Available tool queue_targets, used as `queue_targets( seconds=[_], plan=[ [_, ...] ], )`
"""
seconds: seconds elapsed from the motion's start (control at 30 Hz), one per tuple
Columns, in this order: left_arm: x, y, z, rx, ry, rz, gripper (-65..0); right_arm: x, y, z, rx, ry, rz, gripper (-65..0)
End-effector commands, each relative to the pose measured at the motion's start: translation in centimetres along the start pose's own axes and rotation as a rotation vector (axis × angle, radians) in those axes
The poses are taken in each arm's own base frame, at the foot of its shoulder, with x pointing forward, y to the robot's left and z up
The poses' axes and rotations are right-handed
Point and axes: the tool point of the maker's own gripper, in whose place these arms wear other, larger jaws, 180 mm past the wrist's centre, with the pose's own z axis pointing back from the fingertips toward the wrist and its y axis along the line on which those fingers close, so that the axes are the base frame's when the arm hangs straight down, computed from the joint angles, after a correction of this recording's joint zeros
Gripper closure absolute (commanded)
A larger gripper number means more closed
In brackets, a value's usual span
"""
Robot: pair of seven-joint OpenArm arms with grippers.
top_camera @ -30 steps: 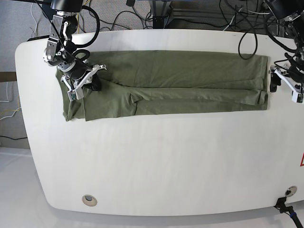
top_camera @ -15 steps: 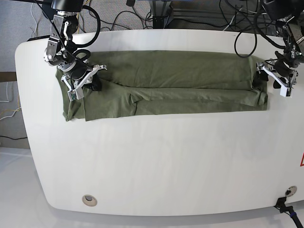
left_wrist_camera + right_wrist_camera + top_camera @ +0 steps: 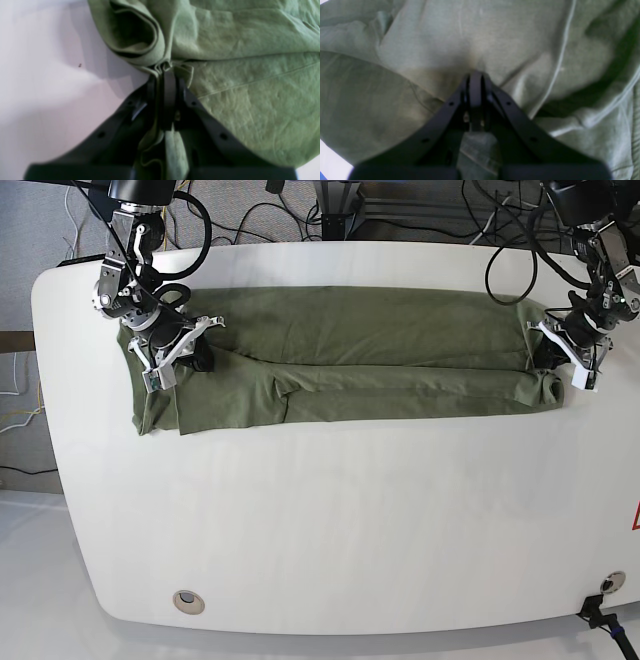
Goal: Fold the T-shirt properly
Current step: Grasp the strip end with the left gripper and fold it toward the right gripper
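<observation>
The olive-green T-shirt point(image 3: 380, 350) lies as a long folded strip across the far half of the white table point(image 3: 330, 520). My left gripper point(image 3: 547, 355) is at the strip's right end. In the left wrist view it point(image 3: 166, 71) is shut on a bunched fold of the T-shirt point(image 3: 250, 87) at the cloth's edge. My right gripper point(image 3: 193, 348) is at the strip's left end, near the sleeve. In the right wrist view it point(image 3: 475, 73) is shut on a pinch of the T-shirt point(image 3: 420, 50). The collar and label are hidden.
Black cables point(image 3: 520, 240) hang behind the table's far edge. A round grommet point(image 3: 187, 601) sits at the front left and a clamp point(image 3: 606, 585) at the front right corner. Bare table shows to the left of the cloth in the left wrist view point(image 3: 37, 75).
My left gripper has moved in from beyond the shirt's right end and shut on that end, which now bunches slightly inward. The right arm has not moved.
</observation>
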Motion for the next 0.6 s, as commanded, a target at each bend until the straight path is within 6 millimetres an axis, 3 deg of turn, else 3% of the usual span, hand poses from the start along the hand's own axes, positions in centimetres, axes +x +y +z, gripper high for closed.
queue_targets(
  seconds=[0.0, 0.1, 0.2, 0.4, 0.57],
  plan=[
    [0.4, 0.6, 0.4, 0.023, 0.020, -0.031, 0.0, -0.8, -0.5, 0.2, -0.024, 0.043, 0.016, 0.0],
    [2.3, -0.4, 1.5, 0.028, -0.029, -0.100, 0.0, -0.8, -0.5, 0.2, -0.025, 0.044, 0.017, 0.0],
    [3.5, -3.3, 2.5, 0.007, -0.081, -0.161, 0.0, -0.8, -0.6, 0.2, -0.026, 0.045, 0.018, 0.0],
    [3.9, -12.1, 4.2, -0.146, -0.107, -0.373, 0.0, -0.7, -0.5, 0.2, -0.026, 0.042, 0.014, 0.0],
    [3.8, -18.3, 3.8, -0.281, -0.142, -0.395, 0.0, -0.7, -0.5, 0.2, -0.027, 0.042, 0.012, 0.0]
  ],
)
